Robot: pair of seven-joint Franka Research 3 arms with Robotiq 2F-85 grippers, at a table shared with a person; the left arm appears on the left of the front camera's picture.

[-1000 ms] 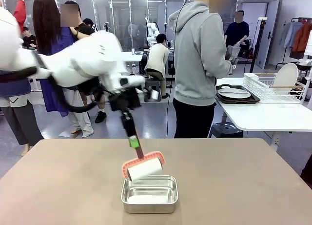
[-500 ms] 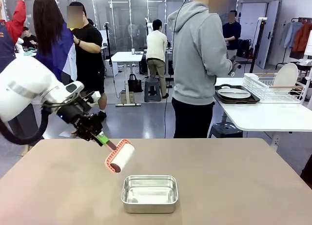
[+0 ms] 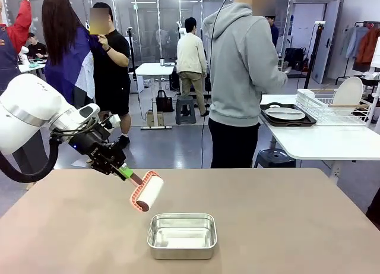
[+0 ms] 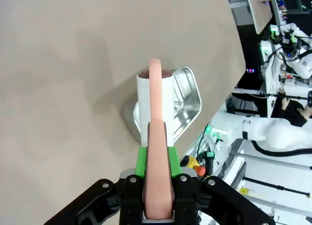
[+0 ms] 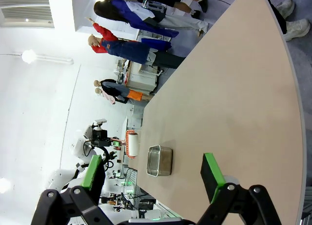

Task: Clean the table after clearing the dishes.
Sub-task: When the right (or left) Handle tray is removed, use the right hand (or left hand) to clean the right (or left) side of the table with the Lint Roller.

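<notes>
— Swung left, that arm has: a second ago the roller hung right over the steel pan, and now it is off the pan's far left corner, much where it was half a second back

— And the table itself?

— Wide brown table, bare apart from the steel pan, which sits near the robot's edge, about the middle. The roller is tilted, a white drum in a salmon-pink frame, low over the top just beside the pan. Whether it touches the surface I can't tell from here.

— What's holding it?

— The left gripper. Its wrist camera shows the green pads of the gripper clamped tight on either side of the pink handle, with the roller pointing out over the table and the pan just behind it.

— The other arm?

— The right gripper has its fingers spread wide with nothing between them. It looks along the length of the table, with the pan and roller small in the distance.

— So where are the dishes?

— Off this table. A white plate lies on a dark tray on the white-topped table at the far right, next to a white dish rack with another plate standing upright in it. A person in a grey hoodie stands at the far side, turned toward that tray
</notes>
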